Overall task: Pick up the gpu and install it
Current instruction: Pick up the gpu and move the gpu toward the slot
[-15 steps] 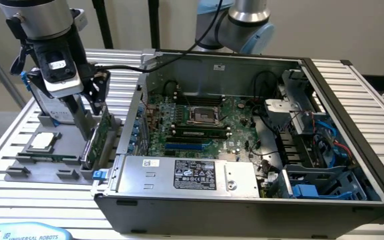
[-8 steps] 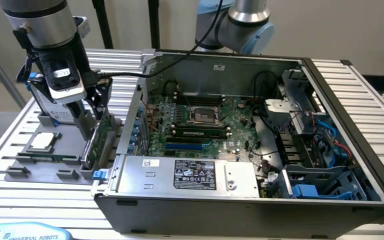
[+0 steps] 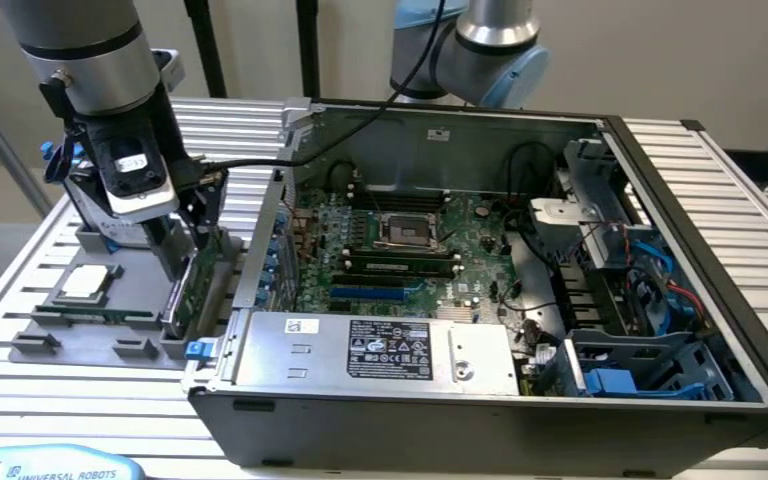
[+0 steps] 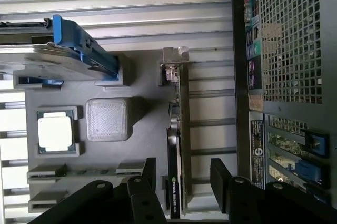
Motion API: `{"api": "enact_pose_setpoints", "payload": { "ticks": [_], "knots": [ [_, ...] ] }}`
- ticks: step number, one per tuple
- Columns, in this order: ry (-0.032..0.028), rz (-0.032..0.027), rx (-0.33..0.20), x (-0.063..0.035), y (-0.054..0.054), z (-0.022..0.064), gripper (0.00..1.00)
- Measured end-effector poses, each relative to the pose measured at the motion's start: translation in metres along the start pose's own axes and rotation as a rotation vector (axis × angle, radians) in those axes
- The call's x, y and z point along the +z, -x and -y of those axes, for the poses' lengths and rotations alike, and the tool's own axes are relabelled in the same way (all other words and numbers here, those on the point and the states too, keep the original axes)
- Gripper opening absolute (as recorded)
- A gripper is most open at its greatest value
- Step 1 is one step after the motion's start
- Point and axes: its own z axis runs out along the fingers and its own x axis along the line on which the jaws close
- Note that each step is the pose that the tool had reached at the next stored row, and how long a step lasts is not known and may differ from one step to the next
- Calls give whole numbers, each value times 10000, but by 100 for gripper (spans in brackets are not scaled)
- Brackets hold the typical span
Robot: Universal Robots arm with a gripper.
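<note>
The gpu stands on its long edge in a slot of the grey parts tray, its silver end bracket at one end. In the exterior view the gpu is a thin green card at the tray's side nearest the computer case. My gripper is open, directly over the card, with one dark finger on each side of it and a gap to both faces. In the exterior view the gripper hangs low over the tray, at the exterior view's left.
The open computer case lies beside the tray, its motherboard with a blue slot exposed. Its perforated rear panel runs close along the card. On the tray sit a square processor chip, a grey block and a blue-railed hard drive.
</note>
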Motion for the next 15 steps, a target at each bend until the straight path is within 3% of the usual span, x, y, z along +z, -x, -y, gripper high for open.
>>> {"api": "enact_pose_setpoints", "payload": {
  "ticks": [15],
  "knots": [
    [1,1,0,272,-50,16,54]
  ]
}}
